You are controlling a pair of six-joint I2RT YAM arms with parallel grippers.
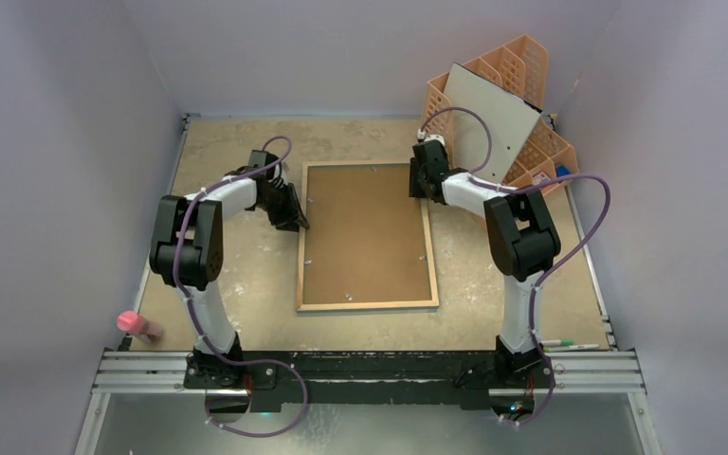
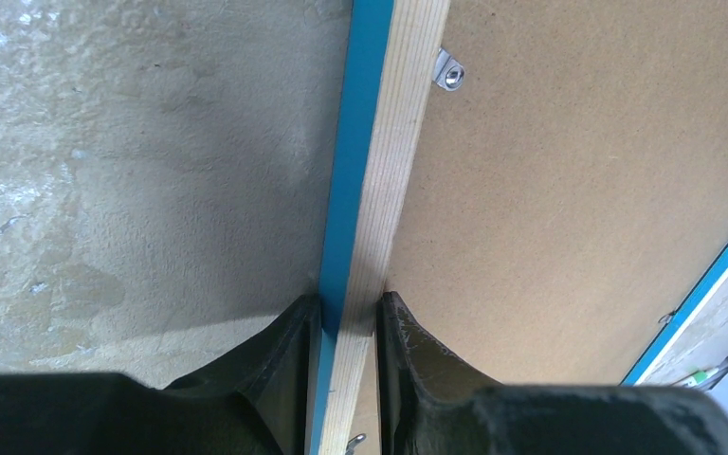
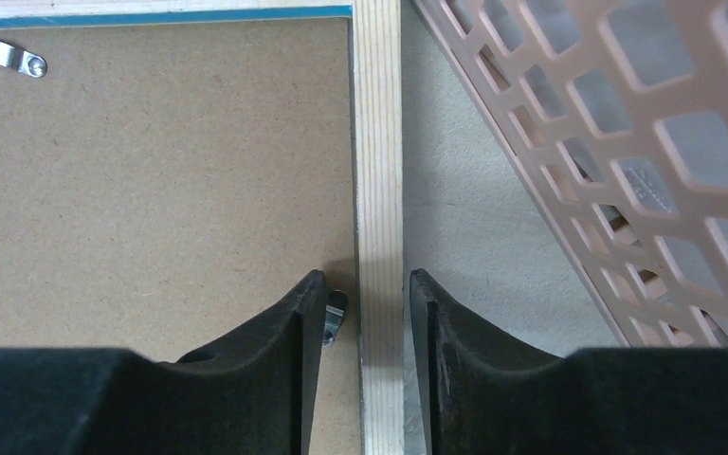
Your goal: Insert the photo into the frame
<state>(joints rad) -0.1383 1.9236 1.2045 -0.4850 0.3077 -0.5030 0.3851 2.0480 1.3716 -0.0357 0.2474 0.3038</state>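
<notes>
The frame [image 1: 368,305] lies face down mid-table, its wood-coloured back rim around a brown hardboard backing [image 1: 365,232]. The photo is out of view. My left gripper [image 1: 299,223] is at the frame's left rim. In the left wrist view its fingers [image 2: 299,332] press both sides of the blue and wood rim [image 2: 379,190], so the left gripper [image 2: 349,301] is shut on it. My right gripper [image 1: 424,194] is at the right rim near the far corner. Seen from the right wrist, the right gripper [image 3: 365,277] straddles the rim [image 3: 377,142], open, with a gap on the inner side.
An orange lattice organiser [image 1: 521,57] stands at the back right, close beside my right gripper, its wall [image 3: 626,142] next to the rim. A grey-white board [image 1: 488,114] leans in it. A pink object [image 1: 133,324] lies near left and pens [image 1: 569,345] near right.
</notes>
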